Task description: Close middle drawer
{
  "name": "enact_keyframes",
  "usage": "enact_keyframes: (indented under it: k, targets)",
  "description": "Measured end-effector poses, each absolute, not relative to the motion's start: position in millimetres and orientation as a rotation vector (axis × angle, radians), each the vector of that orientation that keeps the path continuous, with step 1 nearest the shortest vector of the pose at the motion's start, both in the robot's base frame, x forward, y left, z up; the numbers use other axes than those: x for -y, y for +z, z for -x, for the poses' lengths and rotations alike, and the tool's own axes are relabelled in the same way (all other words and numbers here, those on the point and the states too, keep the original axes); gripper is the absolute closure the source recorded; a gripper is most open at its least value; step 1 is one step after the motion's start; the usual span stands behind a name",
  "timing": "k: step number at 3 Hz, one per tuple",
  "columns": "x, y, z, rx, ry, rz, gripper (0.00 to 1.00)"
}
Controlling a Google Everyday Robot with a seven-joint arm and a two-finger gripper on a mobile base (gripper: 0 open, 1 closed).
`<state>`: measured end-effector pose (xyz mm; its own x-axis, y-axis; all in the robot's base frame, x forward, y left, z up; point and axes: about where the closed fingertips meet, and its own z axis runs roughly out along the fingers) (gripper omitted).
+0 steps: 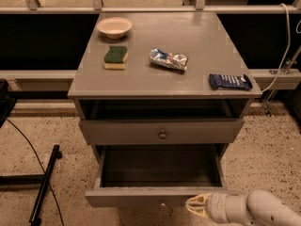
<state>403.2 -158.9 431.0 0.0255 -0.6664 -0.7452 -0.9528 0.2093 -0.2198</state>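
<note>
The middle drawer (pixel 155 196) is pulled far out of the grey cabinet. Its low front panel has a tiny centre knob (pixel 162 204), and its deep box is open and empty. My gripper (pixel 196 206) is at the bottom right. Its pale tip is right at the right part of the drawer's front panel, just below the top edge. The white arm (pixel 263 211) runs off to the lower right. The drawer above (pixel 162 132) has a taller front and a brass knob (pixel 162 134), and it sits nearly flush.
On the cabinet top (pixel 197 46) lie a pale bowl (pixel 114 27), a green-and-yellow sponge (pixel 115 57), a silver snack bag (pixel 168 59) and a dark blue packet (pixel 230 81). A black stand leg (pixel 44 185) and a cable lie on the speckled floor to the left. A rail runs behind the cabinet.
</note>
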Motion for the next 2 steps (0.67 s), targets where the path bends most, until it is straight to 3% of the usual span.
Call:
enact_keyframes:
  k: [2]
  targets:
    - [151.9, 416.2, -446.5, -1.654, 0.408, 1.505, 1.00]
